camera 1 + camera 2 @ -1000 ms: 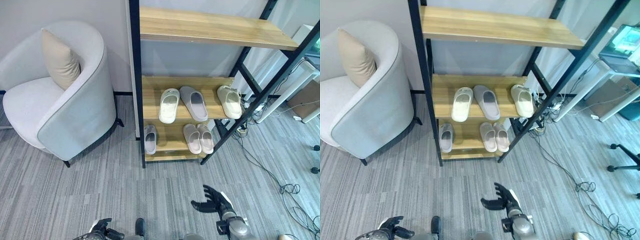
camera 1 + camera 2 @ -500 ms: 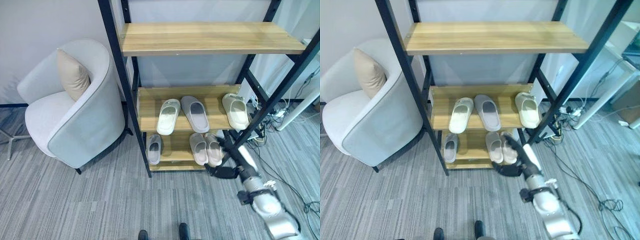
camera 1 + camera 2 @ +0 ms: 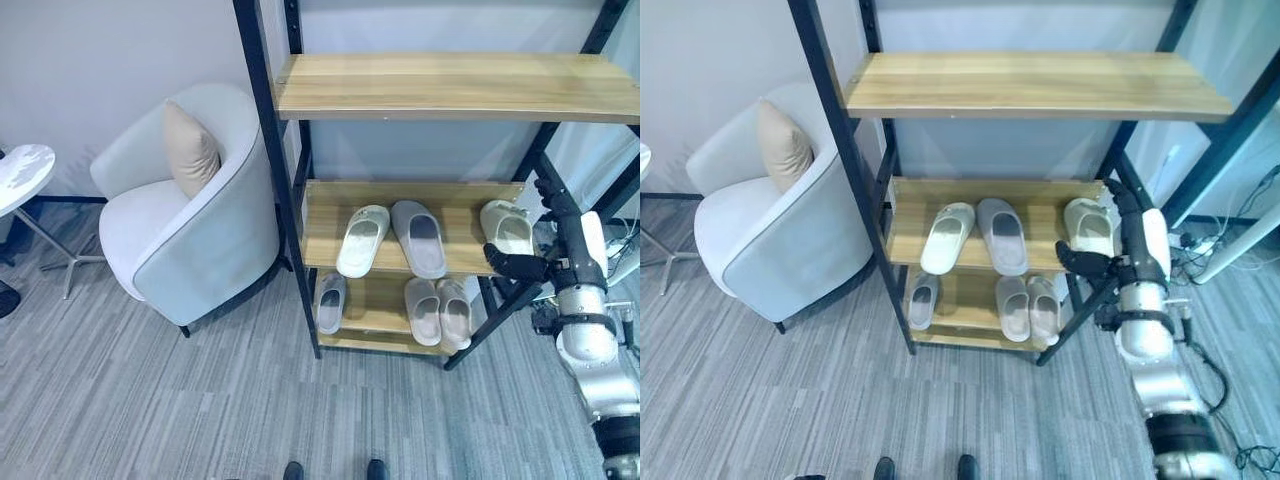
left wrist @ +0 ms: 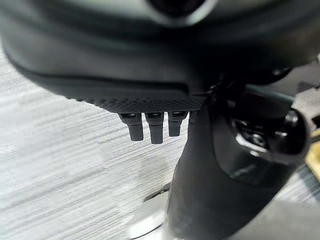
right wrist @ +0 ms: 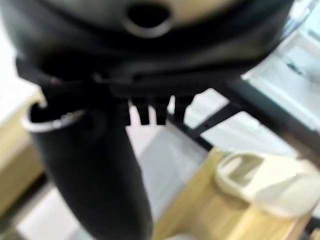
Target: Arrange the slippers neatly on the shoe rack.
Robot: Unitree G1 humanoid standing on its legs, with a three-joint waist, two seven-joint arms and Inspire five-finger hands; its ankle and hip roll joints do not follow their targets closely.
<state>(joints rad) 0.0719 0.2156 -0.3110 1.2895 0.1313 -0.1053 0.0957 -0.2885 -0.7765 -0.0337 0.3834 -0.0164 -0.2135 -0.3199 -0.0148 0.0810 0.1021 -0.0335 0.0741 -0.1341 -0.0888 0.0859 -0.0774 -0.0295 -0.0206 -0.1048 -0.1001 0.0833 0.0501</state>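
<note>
Right hand (image 3: 517,265) nearer, fingers relaxed, holding nothing, just off heel of cream foam slipper (image 3: 509,229) at middle wooden shelf (image 3: 322,212) right edge; slipper long axis front-to-back, toe rearward.

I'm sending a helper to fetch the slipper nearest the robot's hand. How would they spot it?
Find the black-framed shoe rack beside the armchair. On its middle shelf lie three slippers; take the cream slipper at the right end, apart from the others, just by the right hand.
</note>
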